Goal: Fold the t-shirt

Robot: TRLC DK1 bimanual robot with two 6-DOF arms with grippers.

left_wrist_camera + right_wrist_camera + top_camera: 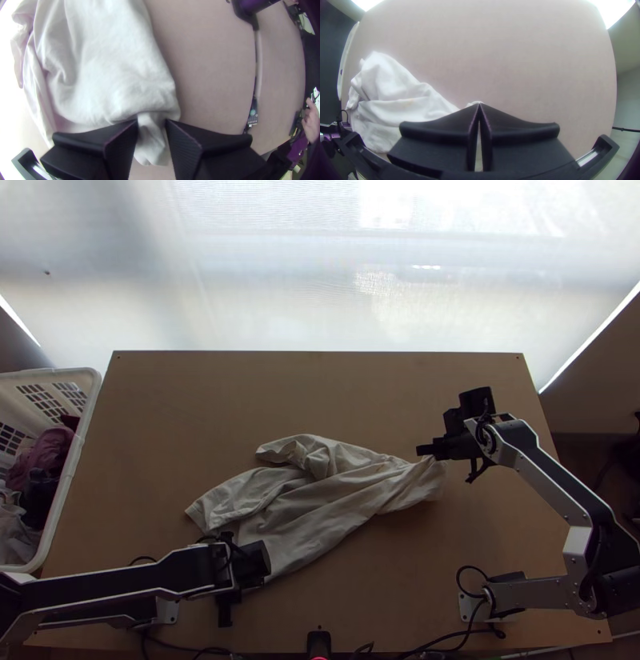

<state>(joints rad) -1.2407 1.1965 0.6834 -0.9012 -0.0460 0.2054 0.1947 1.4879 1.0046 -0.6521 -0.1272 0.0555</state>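
Observation:
In the top view the off-white t-shirt (328,504) lies bunched in long, loose folds across the lower middle of the table. My left gripper (250,564) is over its near left edge. At the right end, my right gripper (426,450) holds a gathered corner. From the left wrist, a narrow pinched piece of the shirt (100,76) passes between the fingers of my left gripper (152,125). The right wrist view has the fingertips of my right gripper (479,105) pressed together on a bit of cloth, with the shirt (396,103) trailing off from them.
A white basket (64,500) with clothes in it stands beyond the table's left edge. Bare wood (304,392) lies on the far side of the shirt. Cables (448,640) run along the near edge, by a small black device (319,642).

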